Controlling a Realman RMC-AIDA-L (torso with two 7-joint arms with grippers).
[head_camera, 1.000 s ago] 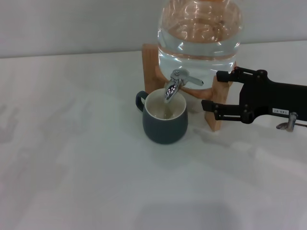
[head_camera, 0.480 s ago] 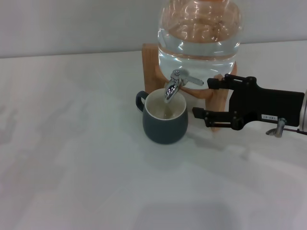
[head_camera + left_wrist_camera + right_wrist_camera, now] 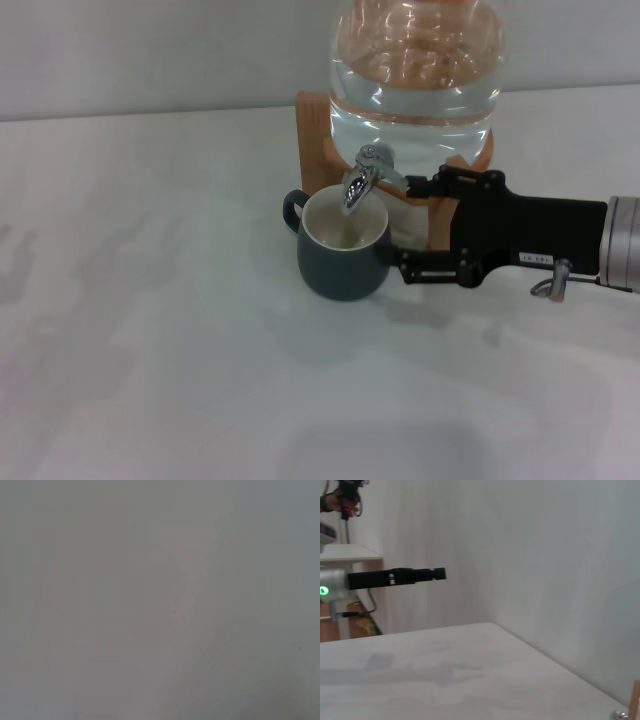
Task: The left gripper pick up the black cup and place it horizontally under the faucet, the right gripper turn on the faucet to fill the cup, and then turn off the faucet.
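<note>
The squat charcoal-black mug (image 3: 343, 255) sits on the white counter (image 3: 150, 330) under the chrome lever spigot (image 3: 366, 175), whose flat handle points right into the black right pincer's (image 3: 395, 222) spread fingers, left pincer (image 3: 439, 573) far off.

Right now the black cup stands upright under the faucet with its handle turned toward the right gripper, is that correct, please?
Not quite. The black cup does stand upright under the faucet, but its handle points away from the right gripper, toward the opposite side. The head view shows this.
</note>
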